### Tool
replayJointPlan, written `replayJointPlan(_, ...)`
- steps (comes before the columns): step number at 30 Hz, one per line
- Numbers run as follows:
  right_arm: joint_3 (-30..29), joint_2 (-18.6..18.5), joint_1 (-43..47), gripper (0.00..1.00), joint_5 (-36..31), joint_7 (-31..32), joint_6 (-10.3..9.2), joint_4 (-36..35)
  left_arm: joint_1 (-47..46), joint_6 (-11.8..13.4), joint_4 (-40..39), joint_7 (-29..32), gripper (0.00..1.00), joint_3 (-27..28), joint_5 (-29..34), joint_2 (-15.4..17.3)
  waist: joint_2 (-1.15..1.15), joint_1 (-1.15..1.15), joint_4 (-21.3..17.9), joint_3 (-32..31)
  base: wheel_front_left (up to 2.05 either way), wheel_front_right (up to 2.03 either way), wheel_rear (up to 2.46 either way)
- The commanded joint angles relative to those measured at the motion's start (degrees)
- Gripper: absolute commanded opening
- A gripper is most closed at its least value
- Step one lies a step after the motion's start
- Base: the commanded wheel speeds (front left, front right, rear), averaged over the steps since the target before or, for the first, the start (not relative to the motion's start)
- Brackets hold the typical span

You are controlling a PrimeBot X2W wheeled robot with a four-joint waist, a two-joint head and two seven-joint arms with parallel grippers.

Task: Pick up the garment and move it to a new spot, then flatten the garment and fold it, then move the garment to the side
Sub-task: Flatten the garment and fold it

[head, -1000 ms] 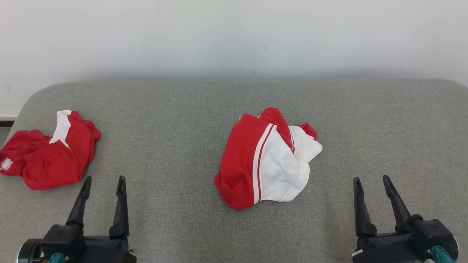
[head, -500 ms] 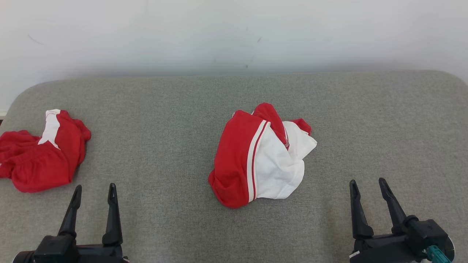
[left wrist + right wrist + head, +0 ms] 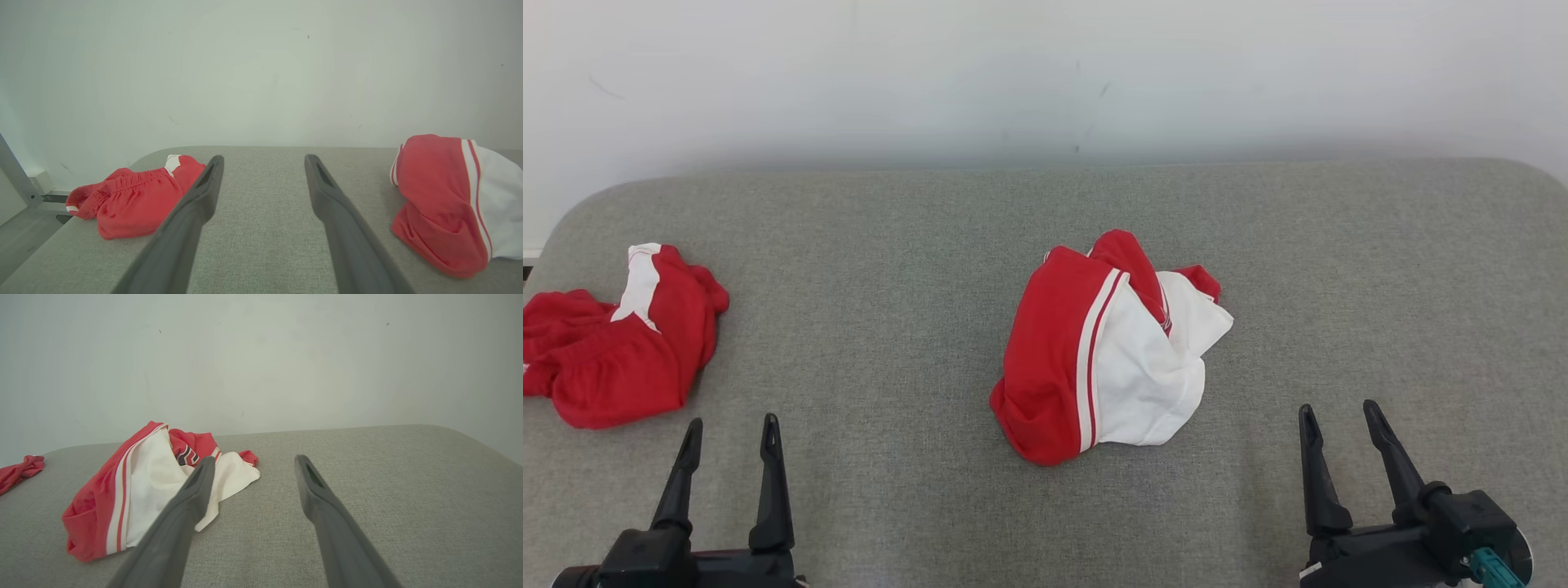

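Two pincers sit nearest: the left gripper [image 3: 732, 421] at seven o'clock and the right gripper [image 3: 1338, 406] at five, each with fingers spread around nothing. Farther on, the crumpled red-and-white garment [image 3: 1107, 351] lies mid-way across the grey padded table [image 3: 890, 245], apart from both. A second red garment [image 3: 621, 351] lies at nine o'clock.

grey fabric table [image 3: 866, 245] w/ rounded corners against plain white wall [image 3: 1045, 73], soft even light.

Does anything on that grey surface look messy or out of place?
Only the clothes: the red-and-white garment lies bunched in the middle, and a red garment sits crumpled at the far left. Nothing looks torn or spilled.
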Motion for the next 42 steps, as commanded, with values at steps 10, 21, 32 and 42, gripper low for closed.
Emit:
replayJointPlan(10,0.2,-0.1,-0.2,1.0,0.4,-0.2,-0.12,0.2,0.5,-0.9,0.9,-0.2,1.0,1.3,1.2,-1.0,0.0,0.0,0.1,-0.1,0.0,0.0,0.0)
replayJointPlan(21,0.4,-0.1,-0.2,1.0,0.7,-0.3,-0.12,0.5,1.0,-1.6,1.1,-0.2,1.0,2.1,2.1,-1.6,0.0,0.0,-0.1,-0.4,0.0,0.0,0.0)
replayJointPlan(32,1.4,-0.1,-1.1,1.0,0.8,-0.4,-0.12,1.1,-5.7,-3.7,2.6,1.3,1.0,-1.6,3.6,-2.1,0.0,0.0,-2.3,0.0,0.0,0.0,0.0)
replayJointPlan(42,1.4,-0.1,-2.3,1.0,1.3,-0.5,-0.12,1.6,-18.8,-7.0,8.5,5.9,1.0,-7.6,5.0,-4.2,0.0,0.0,-7.8,2.4,0.0,0.0,0.0)
